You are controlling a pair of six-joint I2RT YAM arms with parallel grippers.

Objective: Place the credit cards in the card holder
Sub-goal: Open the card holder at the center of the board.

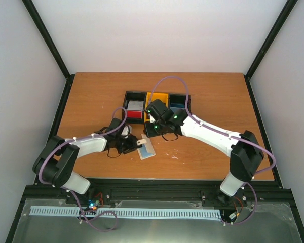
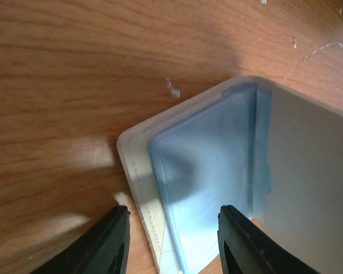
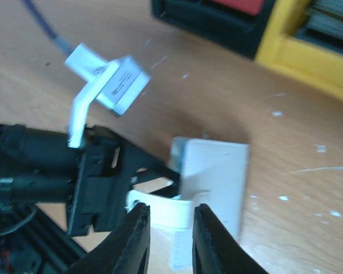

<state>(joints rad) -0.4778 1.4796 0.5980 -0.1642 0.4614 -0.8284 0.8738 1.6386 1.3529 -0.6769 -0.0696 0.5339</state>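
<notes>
Nearest me, the left gripper (image 2: 174, 228) is reaching low over the table (image 1: 91, 101). Its jaws are standing about half apart over the stitched edge of the card holder (image 2: 138, 171) and gripping nothing that I can see. The holder is lying open just in front of it, with one leaf flat on the wood and the other tilting up. A pale blue pocket (image 2: 206, 171) is covering the inner face, though I cannot tell whether a card is in it.

Just beyond, the right gripper (image 3: 170, 228) is hanging over the holder's snap tab (image 3: 160, 208). Its jaws are showing only a narrow gap, and I cannot tell whether they are pinching the tab.

Farther back, the bin tray (image 1: 125, 104) is holding a silver-and-red card (image 1: 135, 110) in its black compartment.

I am judging the holder to be soft and light — likely to skid or fold shut unless a leaf is being pinned at its free edge. The cards look thin, stiff and slick, so a pinch across one short end seems best, leaving the rest free to slide in.
</notes>
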